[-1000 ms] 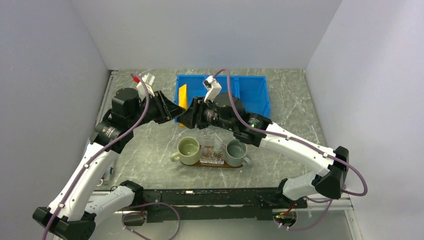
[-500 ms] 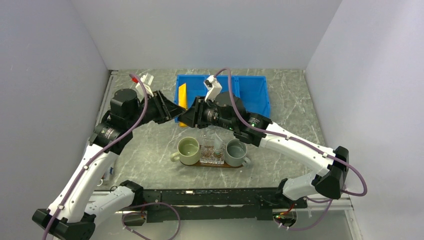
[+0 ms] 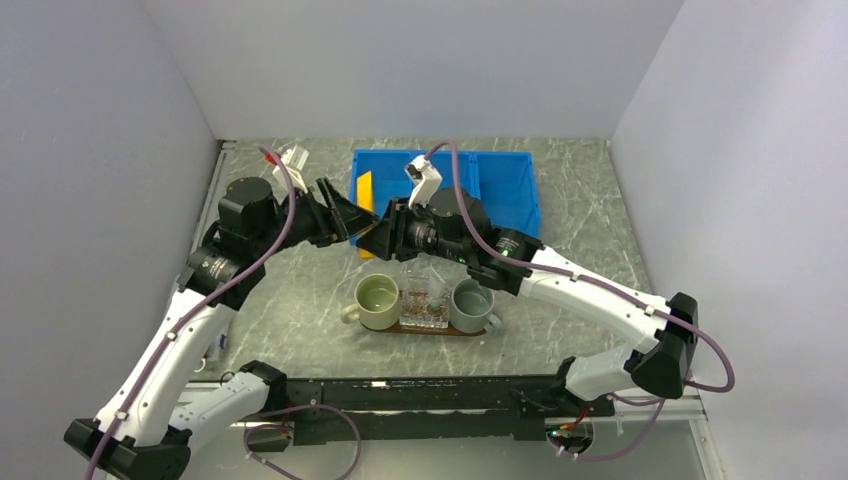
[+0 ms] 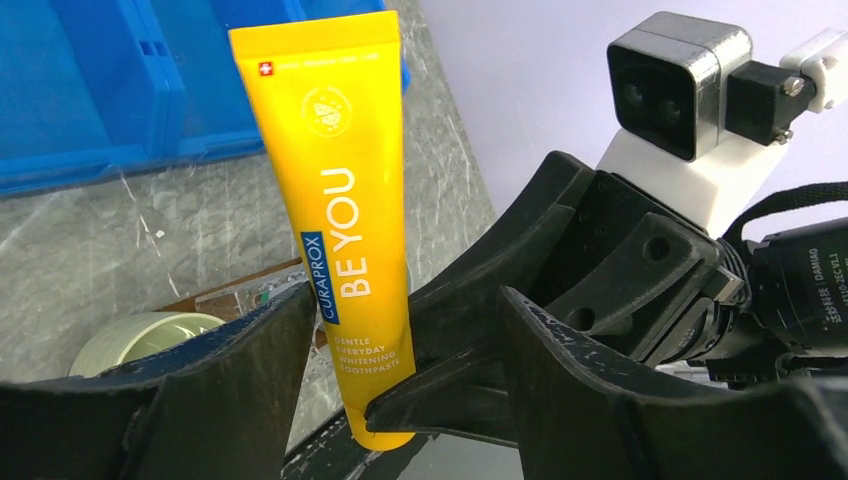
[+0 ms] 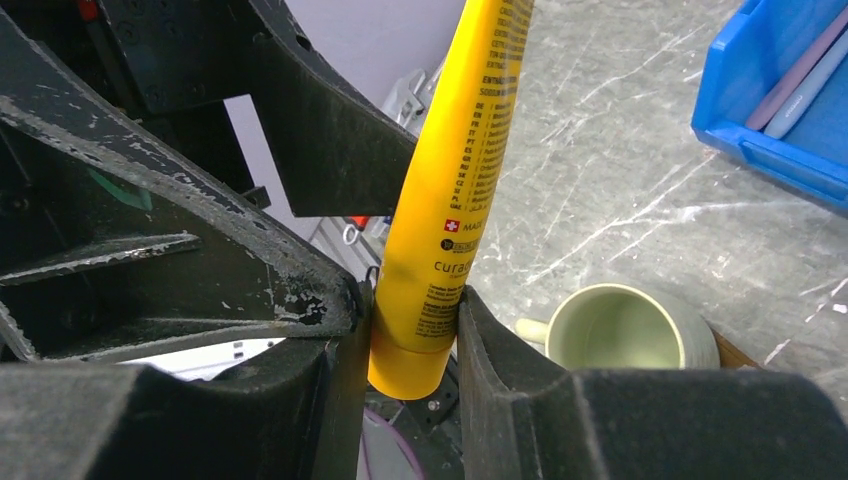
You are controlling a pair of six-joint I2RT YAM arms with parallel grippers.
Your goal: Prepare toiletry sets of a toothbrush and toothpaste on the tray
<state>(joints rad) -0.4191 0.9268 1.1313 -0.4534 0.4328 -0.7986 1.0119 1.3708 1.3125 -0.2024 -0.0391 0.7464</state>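
The yellow toothpaste tube (image 3: 366,195) stands upright in the air between both grippers, near the blue bin's left end. My right gripper (image 3: 373,233) is shut on the tube's cap end (image 5: 455,190). My left gripper (image 3: 350,214) is open, and its jaws stand wide apart on either side of the tube (image 4: 335,200) without touching it. Two toothbrushes, one pinkish (image 5: 798,68) and one pale grey (image 5: 815,88), lie in the bin. The dark-brown tray (image 3: 432,331) lies in front of the arms. The white tube stands in the clear holder.
A green mug (image 3: 378,300), a clear square holder (image 3: 424,300) and a grey mug (image 3: 471,304) stand in a row on the tray. The blue bin (image 3: 505,200) sits at the back of the marble table. Grey walls close in the sides.
My left gripper has opened and let go of the yellow tube. The right gripper keeps hold of it. Both arms have stayed almost in place.
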